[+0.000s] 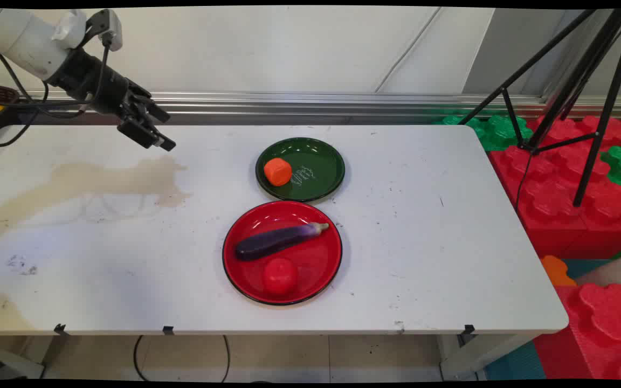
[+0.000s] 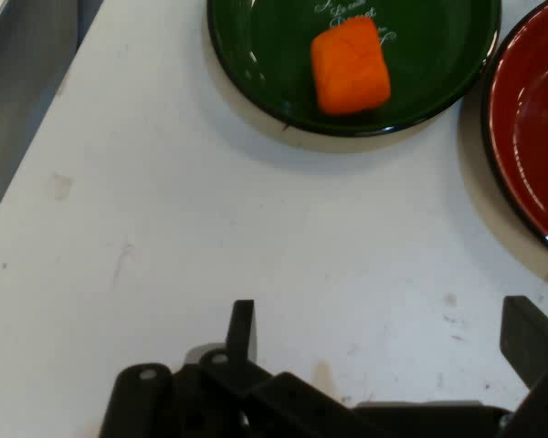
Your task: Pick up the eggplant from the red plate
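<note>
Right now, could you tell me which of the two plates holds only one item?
The green plate, farther back, holds only the orange block; the red plate holds two things.

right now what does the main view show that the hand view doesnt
Only the main view shows the eggplant and the red tomato-like piece lying in the red plate, plus the tripod and foam blocks to the right of the table. Only the hand view shows the fingers set wide apart over bare tabletop. Both show the gripper, the orange block in the green plate, and at least an edge of the red plate.
</note>
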`<state>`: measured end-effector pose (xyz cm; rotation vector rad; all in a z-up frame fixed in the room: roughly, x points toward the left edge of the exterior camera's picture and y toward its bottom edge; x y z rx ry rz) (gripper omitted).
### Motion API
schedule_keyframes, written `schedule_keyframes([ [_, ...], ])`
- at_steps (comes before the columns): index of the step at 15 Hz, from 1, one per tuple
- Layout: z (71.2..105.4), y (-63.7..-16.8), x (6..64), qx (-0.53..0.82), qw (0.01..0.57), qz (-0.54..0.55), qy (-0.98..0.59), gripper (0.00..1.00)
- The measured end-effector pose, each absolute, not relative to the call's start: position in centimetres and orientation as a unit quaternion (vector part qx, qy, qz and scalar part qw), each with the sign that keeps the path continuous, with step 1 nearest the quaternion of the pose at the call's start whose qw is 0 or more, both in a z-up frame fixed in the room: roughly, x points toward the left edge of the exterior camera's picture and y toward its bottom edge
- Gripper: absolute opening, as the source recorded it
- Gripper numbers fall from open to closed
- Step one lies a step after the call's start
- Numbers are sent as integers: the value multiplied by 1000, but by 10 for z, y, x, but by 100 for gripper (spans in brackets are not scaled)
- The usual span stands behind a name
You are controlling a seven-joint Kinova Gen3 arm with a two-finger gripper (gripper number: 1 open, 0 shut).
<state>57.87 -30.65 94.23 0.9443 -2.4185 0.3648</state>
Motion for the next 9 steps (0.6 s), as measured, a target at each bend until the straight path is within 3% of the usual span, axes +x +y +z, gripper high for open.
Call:
schedule_keyframes([
  [9, 936, -311, 536, 332, 273, 119, -895, 100],
])
